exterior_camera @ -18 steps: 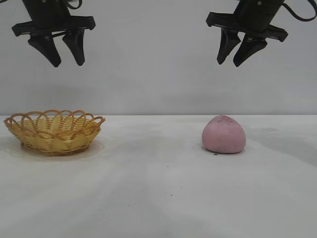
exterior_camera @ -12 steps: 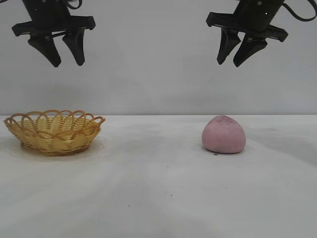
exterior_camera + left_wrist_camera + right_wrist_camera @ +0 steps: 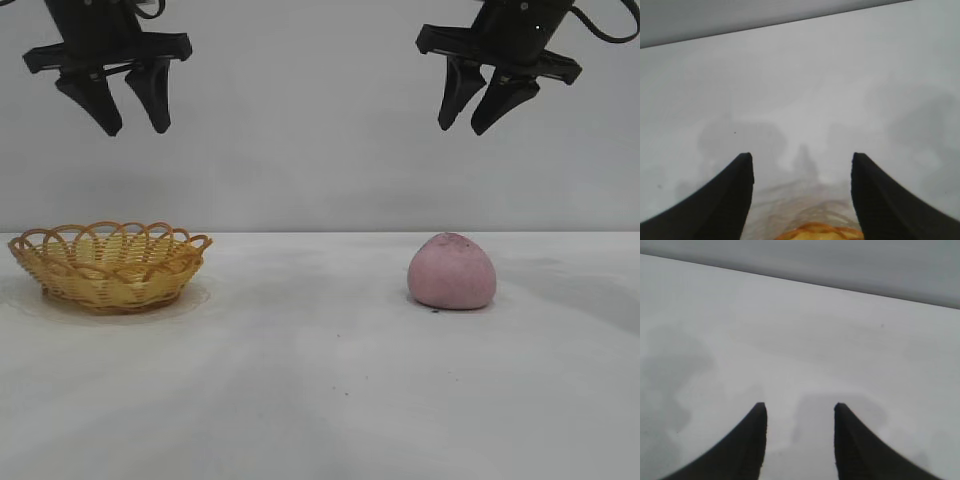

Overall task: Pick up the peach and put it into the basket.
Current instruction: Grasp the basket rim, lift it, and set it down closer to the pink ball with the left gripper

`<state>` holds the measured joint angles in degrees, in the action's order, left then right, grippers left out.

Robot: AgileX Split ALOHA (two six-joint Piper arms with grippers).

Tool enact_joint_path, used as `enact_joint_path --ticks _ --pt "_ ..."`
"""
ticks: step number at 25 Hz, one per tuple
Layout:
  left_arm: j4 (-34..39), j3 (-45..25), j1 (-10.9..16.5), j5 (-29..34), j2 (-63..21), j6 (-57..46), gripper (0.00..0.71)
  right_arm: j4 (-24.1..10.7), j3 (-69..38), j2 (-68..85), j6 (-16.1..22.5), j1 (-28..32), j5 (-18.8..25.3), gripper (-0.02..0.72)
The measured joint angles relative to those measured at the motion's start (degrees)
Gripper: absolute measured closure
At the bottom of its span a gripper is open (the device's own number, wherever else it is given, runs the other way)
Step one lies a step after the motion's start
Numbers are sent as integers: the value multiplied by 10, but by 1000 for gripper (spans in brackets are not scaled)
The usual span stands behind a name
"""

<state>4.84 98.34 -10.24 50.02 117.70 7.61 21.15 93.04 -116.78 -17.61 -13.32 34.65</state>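
The dull pink peach (image 3: 452, 272) sits on the white table at the right. The yellow-orange wicker basket (image 3: 108, 266) stands at the left; a sliver of its rim (image 3: 820, 233) shows in the left wrist view between the fingers. My left gripper (image 3: 135, 130) hangs high above the basket, open and empty. My right gripper (image 3: 462, 128) hangs high above the peach, open and empty. In the right wrist view the gripper (image 3: 799, 406) frames only bare table; the peach is out of that view.
The white table (image 3: 300, 380) stretches between basket and peach, with a plain grey wall behind. A small dark speck lies just in front of the peach.
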Motion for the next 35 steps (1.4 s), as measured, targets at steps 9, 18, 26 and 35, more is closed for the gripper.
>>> enact_joint_path --ticks 9,18,26,35 --pt "-22 1 26 89 40 43 332 0 0 0 0 0 5 437" --pt "-58 1 36 94 85 80 332 0 0 0 0 0 8 437" --pt "-119 6 36 98 104 104 639 0 0 0 0 0 8 437" --pt "-272 -8 35 102 102 -11 710 0 0 0 -6 0 17 437"
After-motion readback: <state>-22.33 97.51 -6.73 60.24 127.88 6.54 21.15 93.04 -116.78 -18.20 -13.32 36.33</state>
